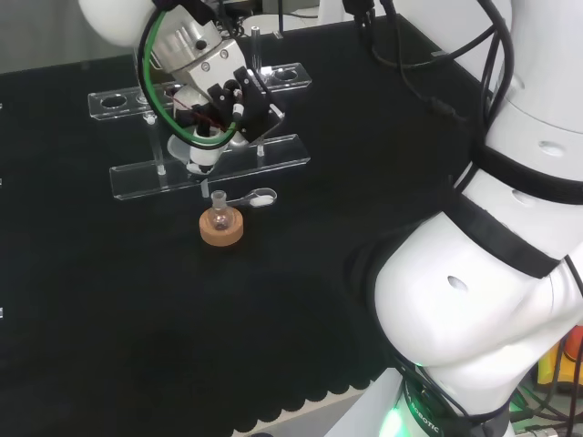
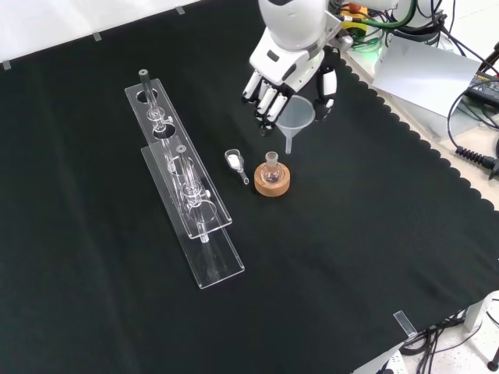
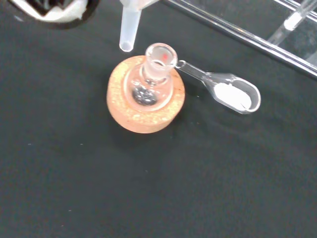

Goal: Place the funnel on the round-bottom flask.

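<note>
A small clear round-bottom flask [image 2: 271,167] [image 1: 219,216] [image 3: 152,79] stands upright on a cork ring [image 2: 272,183] [image 1: 222,231] [image 3: 143,111] in the middle of the cloth. The hand [image 2: 287,74] [image 1: 219,100] is shut on a translucent funnel [image 2: 295,118] [image 1: 202,157], cone up. Its stem tip [image 3: 127,34] hangs just above and beside the flask's open mouth, apart from it.
A clear scoop with white powder [image 2: 234,162] [image 1: 260,197] [image 3: 229,93] lies right beside the cork ring, its handle apart from the flask's neck. A long clear two-tier rack [image 2: 187,195] [image 1: 205,164] stands beyond it, to the left in the front view.
</note>
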Motion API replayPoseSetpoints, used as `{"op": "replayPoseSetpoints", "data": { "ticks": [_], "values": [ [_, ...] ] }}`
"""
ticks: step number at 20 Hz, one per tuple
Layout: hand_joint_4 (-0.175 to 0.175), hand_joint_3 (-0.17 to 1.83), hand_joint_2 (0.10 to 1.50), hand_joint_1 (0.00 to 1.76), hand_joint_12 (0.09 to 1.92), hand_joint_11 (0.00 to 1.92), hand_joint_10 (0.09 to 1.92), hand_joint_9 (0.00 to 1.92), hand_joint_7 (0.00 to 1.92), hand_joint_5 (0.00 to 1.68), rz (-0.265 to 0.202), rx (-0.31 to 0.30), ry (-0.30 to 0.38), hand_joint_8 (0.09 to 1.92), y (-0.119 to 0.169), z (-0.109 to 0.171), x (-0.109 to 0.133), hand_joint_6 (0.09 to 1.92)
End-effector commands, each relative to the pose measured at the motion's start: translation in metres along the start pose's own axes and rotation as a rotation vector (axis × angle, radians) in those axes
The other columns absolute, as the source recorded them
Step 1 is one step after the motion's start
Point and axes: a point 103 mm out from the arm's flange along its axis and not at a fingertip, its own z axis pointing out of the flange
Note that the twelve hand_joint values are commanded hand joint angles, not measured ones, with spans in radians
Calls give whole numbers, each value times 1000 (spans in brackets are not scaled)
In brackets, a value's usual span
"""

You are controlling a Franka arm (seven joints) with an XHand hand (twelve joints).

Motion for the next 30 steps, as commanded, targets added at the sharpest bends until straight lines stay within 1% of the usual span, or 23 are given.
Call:
{"op": "replayPoseSetpoints", "data": {
  "ticks": [1,3,6,8,9,10,15,18,19,21,24,26,27,28,29,30],
  "values": [
    [-11,719,684,876,1352,440,678,963,520,542,60,30,12,753,12,13,-26,645],
    [-11,720,684,876,1351,439,678,962,520,543,71,29,4,753,13,9,-21,645],
    [-12,720,684,876,1351,438,678,961,519,544,61,20,18,753,13,4,-17,646],
    [-12,720,684,876,1351,438,678,960,519,544,68,12,25,754,12,5,-20,646],
    [-12,721,683,876,1351,438,678,960,519,545,91,17,31,754,10,9,-31,646],
    [-12,721,683,876,1351,438,679,960,519,545,90,15,35,754,10,10,-34,647],
    [-12,721,683,876,1350,438,679,958,519,545,60,3,56,754,9,10,-35,647],
    [-12,722,683,876,1350,439,679,958,519,546,51,7,35,754,11,9,-28,648],
    [-12,722,683,876,1350,439,680,958,519,546,38,2,46,754,11,11,-32,648],
    [-12,722,683,876,1350,438,680,957,519,547,38,1,49,755,11,12,-34,648],
    [-12,722,683,876,1350,438,680,957,518,548,44,6,42,755,13,11,-28,649],
    [-12,722,683,876,1350,438,680,957,518,548,38,0,58,755,12,12,-33,650],
    [-12,722,683,876,1350,438,680,957,518,548,49,3,47,755,12,13,-34,650],
    [-12,722,683,877,1350,439,680,957,519,548,35,2,24,755,12,13,-33,650],
    [-12,723,683,877,1350,439,680,956,519,548,47,8,15,755,13,12,-31,650],
    [-12,723,683,877,1350,440,680,956,519,548,44,4,26,755,13,13,-33,651]
  ]
}}
